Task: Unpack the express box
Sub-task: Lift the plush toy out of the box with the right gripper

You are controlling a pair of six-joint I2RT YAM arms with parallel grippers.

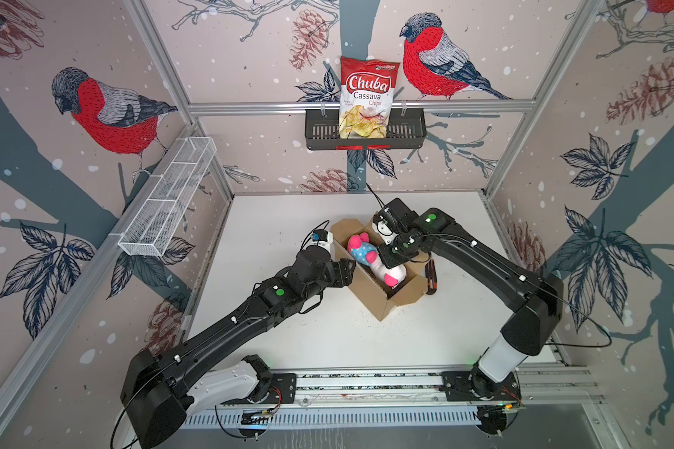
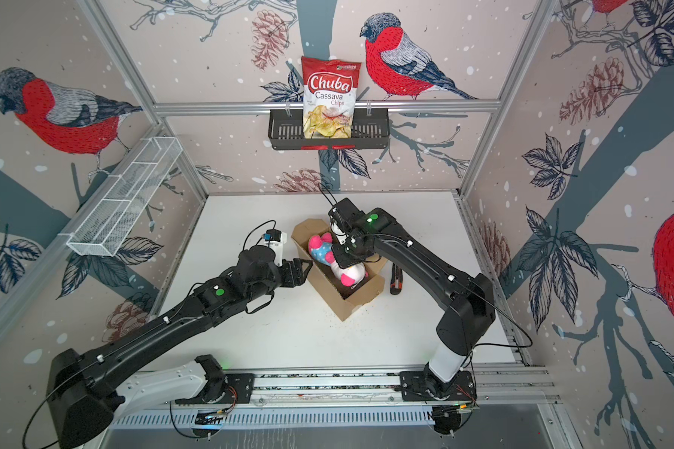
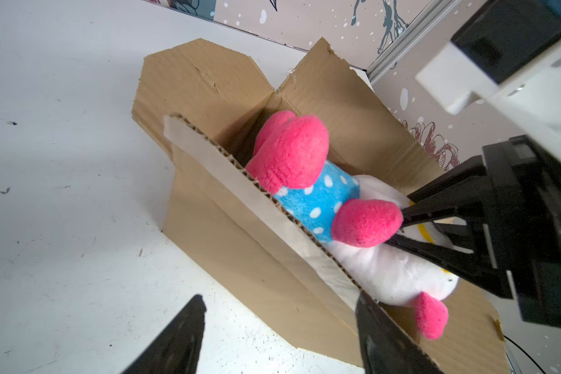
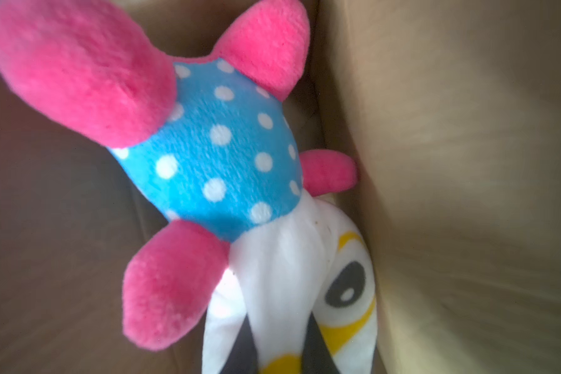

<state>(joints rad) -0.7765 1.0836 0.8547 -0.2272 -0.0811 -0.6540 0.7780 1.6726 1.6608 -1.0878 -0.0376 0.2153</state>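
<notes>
1. Right gripper (image 4: pixel 280 328) first: pinched shut on a fold of the white head of the plush toy (image 1: pixel 360 252), reaching down into the box (image 1: pixel 367 296); judged to be the grasp for lifting the toy out.
2. As for the box: in the middle of the table (image 1: pixel 327 342), a little right of centre and skewed, flaps folded outward to leave the top clear for reaching in.
3. Left gripper (image 3: pixel 280 296): spread wide, seemingly astride the box's left long wall, probably to steady the light cardboard against the pull; contact not clear.
4. Inside, lying lengthwise: pink feet toward the far end, head toward the near end under the right jaws.
5. Just right of the box, on the table: a black and orange knife (image 1: pixel 430 272), out of both arms' way.
6. Worth watching: possible slipping of soft cloth from so small a pinch, or dragging of the box upward.
</notes>
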